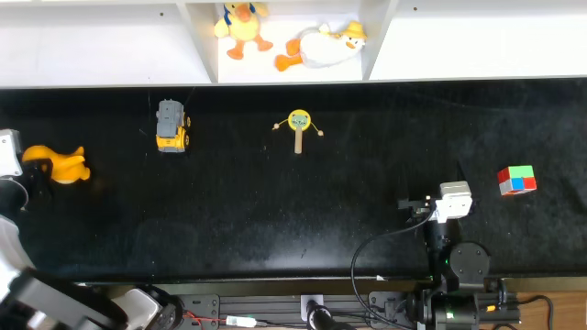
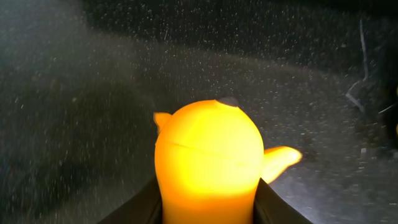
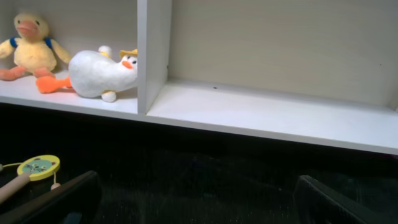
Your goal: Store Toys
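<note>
Left gripper (image 2: 208, 205) clamps rounded orange toy (image 2: 208, 155) at table's (image 1: 275, 220) 9 o'clock edge. Right gripper (image 3: 198, 202) gapes empty, facing shelf (image 3: 267, 115) at 12 o'clock.

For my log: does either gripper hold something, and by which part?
The left gripper holds the orange toy across its rounded body; the right gripper is empty.

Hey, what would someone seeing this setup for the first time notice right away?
The bright orange toy clamped in the left gripper stands out most, glowing against the black table near its left edge. Next come two plush birds, a yellow duck and a white goose, side by side in the middle compartment of the white shelf at the table's far side.
</note>
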Available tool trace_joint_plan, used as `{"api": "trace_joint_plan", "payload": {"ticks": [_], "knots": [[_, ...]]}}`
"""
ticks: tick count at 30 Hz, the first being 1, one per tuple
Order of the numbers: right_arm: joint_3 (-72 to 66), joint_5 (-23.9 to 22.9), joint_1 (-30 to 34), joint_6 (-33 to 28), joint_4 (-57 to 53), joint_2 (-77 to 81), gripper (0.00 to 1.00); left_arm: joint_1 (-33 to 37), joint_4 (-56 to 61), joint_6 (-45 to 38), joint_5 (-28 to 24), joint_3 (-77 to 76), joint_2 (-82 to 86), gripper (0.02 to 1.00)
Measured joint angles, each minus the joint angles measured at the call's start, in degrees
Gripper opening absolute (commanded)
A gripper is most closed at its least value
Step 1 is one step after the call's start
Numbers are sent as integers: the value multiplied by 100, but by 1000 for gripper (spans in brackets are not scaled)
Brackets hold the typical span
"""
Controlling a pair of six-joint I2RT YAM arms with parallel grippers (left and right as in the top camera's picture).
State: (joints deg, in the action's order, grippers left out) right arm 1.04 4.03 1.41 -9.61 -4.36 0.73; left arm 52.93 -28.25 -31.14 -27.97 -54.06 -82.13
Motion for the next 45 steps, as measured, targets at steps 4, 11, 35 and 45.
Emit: {"api": "trace_joint_plan", "payload": {"ticks": [4, 11, 35, 45], "knots": [[0, 0, 0, -4, 0, 0, 996, -160, -306, 343, 197, 0, 623, 257], [0, 0, 0, 0, -2, 0, 996, -957, -345, 1180, 796, -76, 1126, 222], [0, 0, 0, -2, 2, 0, 996, -2747, 330, 2977, 2752, -1749, -420, 139], [0, 2, 0, -2, 2, 0, 996, -2874, 308, 2924, 3056, -2758, -1187, 141]]}}
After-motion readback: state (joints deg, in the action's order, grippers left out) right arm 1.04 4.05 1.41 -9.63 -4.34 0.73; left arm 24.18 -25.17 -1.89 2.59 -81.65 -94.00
